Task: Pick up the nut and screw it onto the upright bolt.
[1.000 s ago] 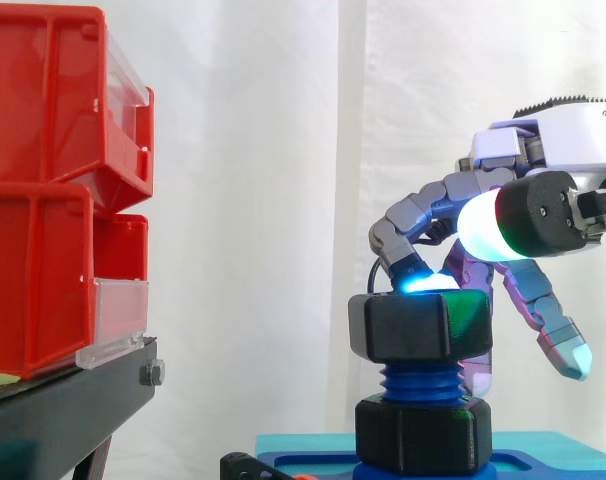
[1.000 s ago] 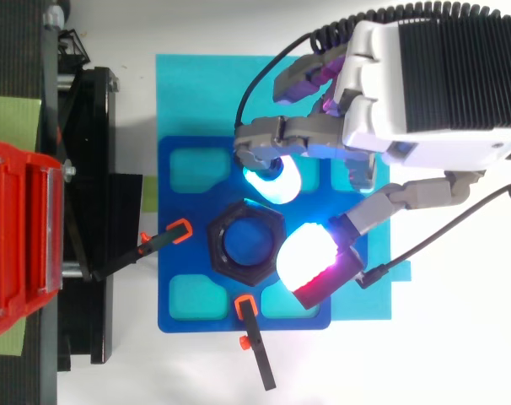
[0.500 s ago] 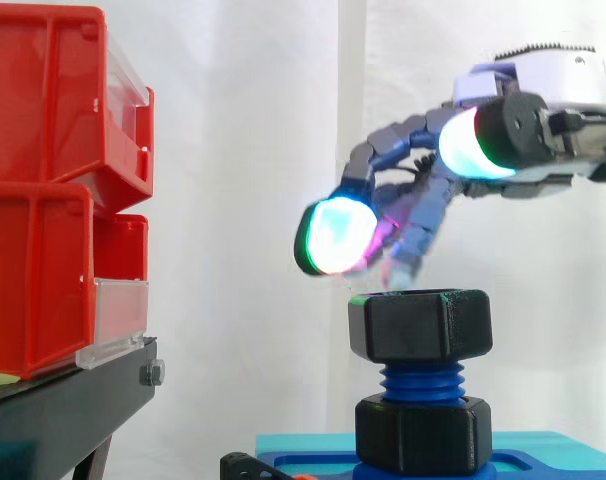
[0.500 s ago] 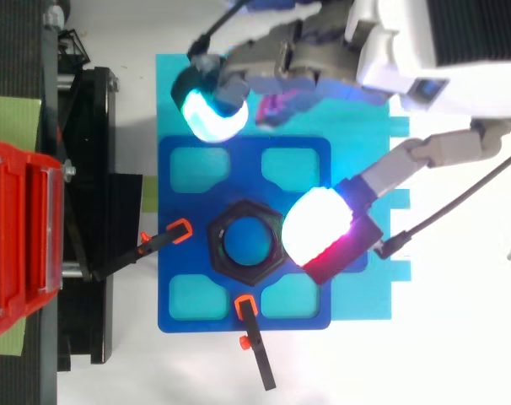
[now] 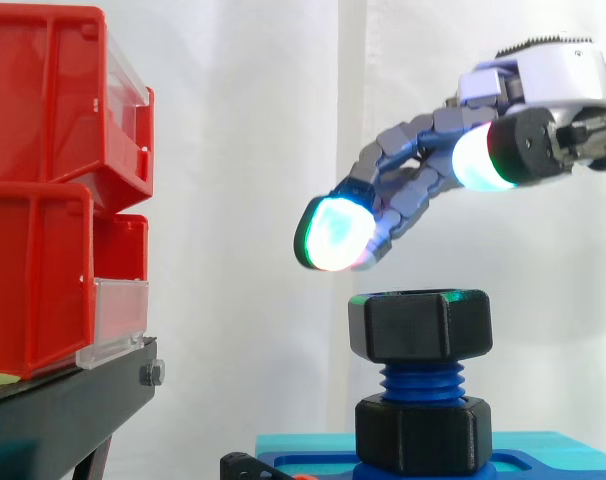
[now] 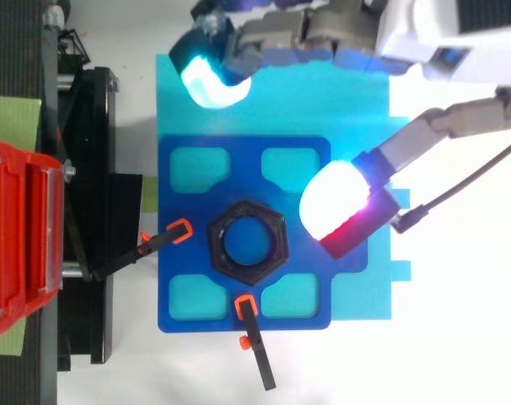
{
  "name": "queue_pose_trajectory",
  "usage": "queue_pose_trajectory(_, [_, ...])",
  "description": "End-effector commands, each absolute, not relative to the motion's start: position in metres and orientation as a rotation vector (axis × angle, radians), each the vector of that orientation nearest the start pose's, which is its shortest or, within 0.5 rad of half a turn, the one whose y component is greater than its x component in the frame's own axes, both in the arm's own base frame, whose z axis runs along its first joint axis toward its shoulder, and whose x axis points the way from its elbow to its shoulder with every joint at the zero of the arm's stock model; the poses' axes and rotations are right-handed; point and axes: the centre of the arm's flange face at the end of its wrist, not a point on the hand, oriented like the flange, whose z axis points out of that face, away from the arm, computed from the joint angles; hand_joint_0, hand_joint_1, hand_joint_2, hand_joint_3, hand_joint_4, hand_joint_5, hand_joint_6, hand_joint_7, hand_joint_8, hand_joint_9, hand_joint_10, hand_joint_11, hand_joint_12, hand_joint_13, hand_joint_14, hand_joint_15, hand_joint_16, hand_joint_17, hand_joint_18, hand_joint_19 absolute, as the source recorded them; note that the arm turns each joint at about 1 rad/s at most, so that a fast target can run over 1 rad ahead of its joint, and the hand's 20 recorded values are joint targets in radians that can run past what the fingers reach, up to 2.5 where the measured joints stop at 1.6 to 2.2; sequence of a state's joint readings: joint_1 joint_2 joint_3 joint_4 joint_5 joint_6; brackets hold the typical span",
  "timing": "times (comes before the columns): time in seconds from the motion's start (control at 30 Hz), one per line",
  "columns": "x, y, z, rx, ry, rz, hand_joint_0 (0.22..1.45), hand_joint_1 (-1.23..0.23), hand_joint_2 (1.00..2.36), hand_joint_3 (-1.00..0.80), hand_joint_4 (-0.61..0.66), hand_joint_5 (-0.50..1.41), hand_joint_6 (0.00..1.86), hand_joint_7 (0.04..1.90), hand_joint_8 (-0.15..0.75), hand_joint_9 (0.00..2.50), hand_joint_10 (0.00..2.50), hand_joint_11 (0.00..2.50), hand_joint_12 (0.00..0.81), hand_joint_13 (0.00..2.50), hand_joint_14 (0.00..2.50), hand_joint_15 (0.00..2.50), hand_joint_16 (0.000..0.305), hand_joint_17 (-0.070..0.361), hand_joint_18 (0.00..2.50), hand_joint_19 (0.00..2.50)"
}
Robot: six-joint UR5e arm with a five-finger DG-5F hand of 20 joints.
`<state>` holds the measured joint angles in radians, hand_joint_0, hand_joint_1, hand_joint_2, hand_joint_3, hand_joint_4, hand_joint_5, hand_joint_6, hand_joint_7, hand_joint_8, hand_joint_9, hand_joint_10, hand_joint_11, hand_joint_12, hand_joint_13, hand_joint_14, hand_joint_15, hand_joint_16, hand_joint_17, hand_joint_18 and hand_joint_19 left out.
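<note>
**Side view:** the hand point(image 5: 415, 168) is being held released, its fingers point(image 5: 333, 233) extended and grasping nothing. The black hex nut point(image 5: 420, 324) is being carried atop the upright blue bolt point(image 5: 420, 381), below the fingers and apart from them, its axis vertical.

**Top view:** the nut point(image 6: 224, 263) is being shown ringing the bolt point(image 6: 248, 246), near the thumb pad point(image 6: 333, 201) and untouched. A descent onto it is judged necessary.

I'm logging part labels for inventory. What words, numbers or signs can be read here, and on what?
None. No readable text, number or sign on the upper nut, blue bolt, blue base, red bins or robot hand.
</note>
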<state>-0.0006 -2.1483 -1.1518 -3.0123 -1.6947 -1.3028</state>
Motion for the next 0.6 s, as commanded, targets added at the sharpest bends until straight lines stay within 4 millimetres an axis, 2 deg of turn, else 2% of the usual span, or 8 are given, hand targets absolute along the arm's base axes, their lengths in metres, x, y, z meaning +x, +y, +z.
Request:
queue_pose_trajectory(0.0, [0.717,-0.113,0.345,0.144,1.587,0.318,0.46,-0.37,1.00,-0.50,0.15,-0.18,0.50,0.60,0.223,0.60,0.00,0.00,0.301,0.25,0.00,0.00,0.033,0.075,0.00,0.00])
queue_pose_trajectory(0.37, [0.726,-0.080,0.348,0.112,1.546,0.341,0.45,-0.32,1.00,-0.50,0.16,-0.17,0.50,0.60,0.226,0.56,0.00,0.00,0.313,0.19,0.00,0.00,0.036,0.081,0.00,0.00])
queue_pose_trajectory(0.57, [0.728,-0.070,0.348,0.115,1.546,0.344,0.45,-0.31,1.00,-0.50,0.17,-0.17,0.50,0.61,0.226,0.55,0.00,0.00,0.314,0.18,0.00,0.00,0.037,0.082,0.00,0.00])
